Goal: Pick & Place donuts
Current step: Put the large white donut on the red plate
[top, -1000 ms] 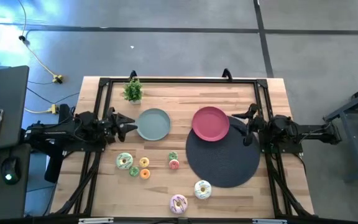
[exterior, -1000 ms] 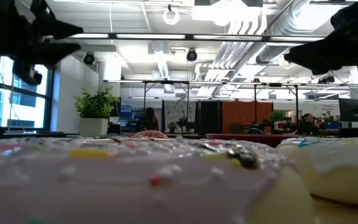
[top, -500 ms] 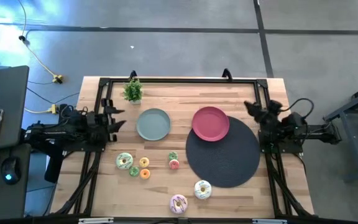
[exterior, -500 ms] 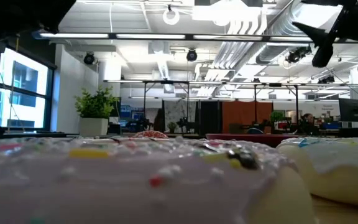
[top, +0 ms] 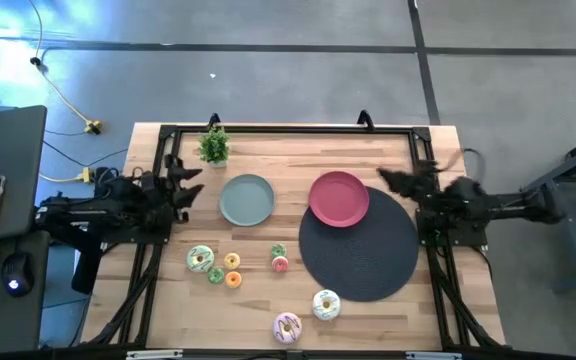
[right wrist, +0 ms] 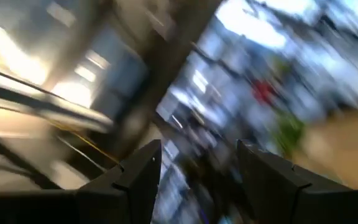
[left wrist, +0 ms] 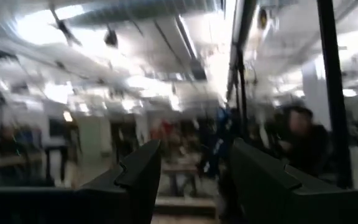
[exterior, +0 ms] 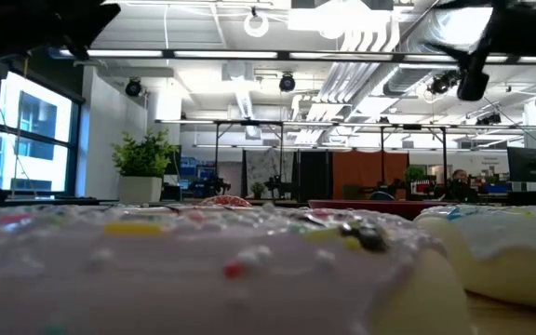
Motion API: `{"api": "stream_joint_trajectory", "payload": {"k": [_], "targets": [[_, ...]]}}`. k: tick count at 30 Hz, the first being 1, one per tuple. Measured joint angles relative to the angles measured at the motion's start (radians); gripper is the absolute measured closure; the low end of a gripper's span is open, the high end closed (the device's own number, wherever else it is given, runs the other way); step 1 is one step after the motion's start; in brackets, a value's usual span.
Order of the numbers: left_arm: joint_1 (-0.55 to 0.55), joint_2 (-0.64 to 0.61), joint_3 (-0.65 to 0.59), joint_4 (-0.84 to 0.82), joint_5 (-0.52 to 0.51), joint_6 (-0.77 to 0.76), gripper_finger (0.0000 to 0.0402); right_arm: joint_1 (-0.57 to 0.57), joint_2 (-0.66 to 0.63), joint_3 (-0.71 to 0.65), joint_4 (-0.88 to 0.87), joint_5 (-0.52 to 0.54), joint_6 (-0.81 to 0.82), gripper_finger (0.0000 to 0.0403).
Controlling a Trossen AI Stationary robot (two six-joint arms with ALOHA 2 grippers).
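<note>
The donuts lie on the wooden table in the high view. A large green-iced one (top: 200, 258) sits with tiny yellow (top: 232, 260), green (top: 215, 274) and orange (top: 233, 279) ones. A tiny pink one (top: 280, 264) lies mid-table. The white-iced (top: 326, 304) and pink-iced (top: 288, 326) donuts are near the front edge. The pink-iced donut (exterior: 203, 270) fills the low view's foreground, with the white one (exterior: 501, 251) beside it. My left gripper (top: 190, 185) (left wrist: 194, 155) is open and empty, raised left of the grey-green plate. My right gripper (top: 383, 178) (right wrist: 197, 155) is open and empty, raised beside the pink plate.
A grey-green plate (top: 247, 199) and a pink plate (top: 339, 198) lie mid-table; the pink one overlaps a round dark mat (top: 360, 250). A small potted plant (top: 214, 146) stands at the far left. A black frame (top: 288, 130) edges the table. Bare wood lies between the donut groups.
My left gripper has drawn back from the grey-green plate toward the table's left edge. My right gripper has pulled back off the dark mat toward the right edge, then reached out again toward the pink plate. In the low view both have risen. The donuts have not moved.
</note>
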Motion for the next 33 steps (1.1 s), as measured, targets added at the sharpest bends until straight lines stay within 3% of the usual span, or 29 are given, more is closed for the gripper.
{"api": "stream_joint_trajectory", "payload": {"k": [3,6,10,14,19,24,29,33], "targets": [[0.001,0.099,0.054,-0.146,0.048,-0.034,0.0218,0.038,0.219,0.135,-0.209,-0.129,0.155,0.0201],[0.000,0.222,0.122,-0.280,0.166,-0.059,0.0218,0.113,0.417,0.265,-0.410,-0.305,0.250,0.0201],[-0.037,0.378,0.213,-0.350,0.259,-0.030,0.0218,0.254,0.617,0.387,-0.593,-0.386,0.353,0.0201],[-0.137,0.513,0.296,-0.348,0.261,0.043,0.0218,0.418,0.769,0.456,-0.625,-0.367,0.486,0.0201],[-0.280,0.661,0.363,-0.348,0.151,0.149,0.0218,0.565,0.945,0.513,-0.612,-0.309,0.632,0.0201],[-0.370,0.794,0.382,-0.339,0.111,0.129,0.0218,0.626,1.120,0.548,-0.470,-0.329,0.719,0.0201],[-0.451,0.908,0.382,-0.285,0.058,0.075,0.0218,0.641,1.274,0.628,-0.485,-0.351,0.754,0.0201],[-0.501,0.959,0.382,-0.234,0.015,0.059,0.0218,0.641,1.349,0.704,-0.527,-0.290,0.734,0.0201]]}}
